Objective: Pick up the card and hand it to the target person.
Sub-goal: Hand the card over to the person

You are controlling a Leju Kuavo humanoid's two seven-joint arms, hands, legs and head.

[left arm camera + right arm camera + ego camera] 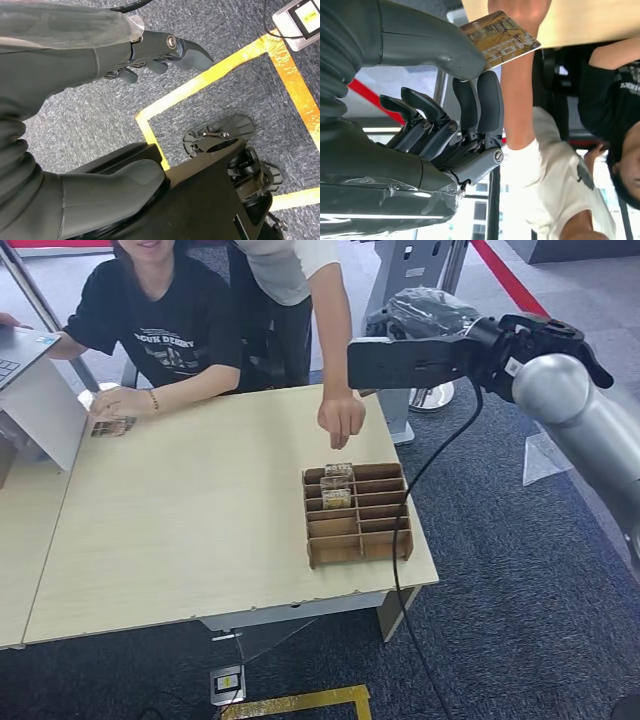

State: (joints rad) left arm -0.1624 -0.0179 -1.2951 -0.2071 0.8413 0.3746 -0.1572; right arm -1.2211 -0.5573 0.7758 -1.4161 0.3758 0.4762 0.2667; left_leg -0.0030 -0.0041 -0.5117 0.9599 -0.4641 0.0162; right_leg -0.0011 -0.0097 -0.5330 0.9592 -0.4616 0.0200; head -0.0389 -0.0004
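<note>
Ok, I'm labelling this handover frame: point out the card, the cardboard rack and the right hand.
card (501, 42), right wrist view, printed face.
cardboard rack (361, 544), head view, front wall.
right hand (471, 85), right wrist view, between thumb and fingers.

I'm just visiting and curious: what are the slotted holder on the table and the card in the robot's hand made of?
The slotted holder looks like brown corrugated cardboard or thin board: matte, with flat interlocking strips. The card, pinched by the right hand, looks like glossy printed plastic, stiff and flat with a thin edge, though coated paper is possible. The table shows a pale wood-grain laminate.
</note>
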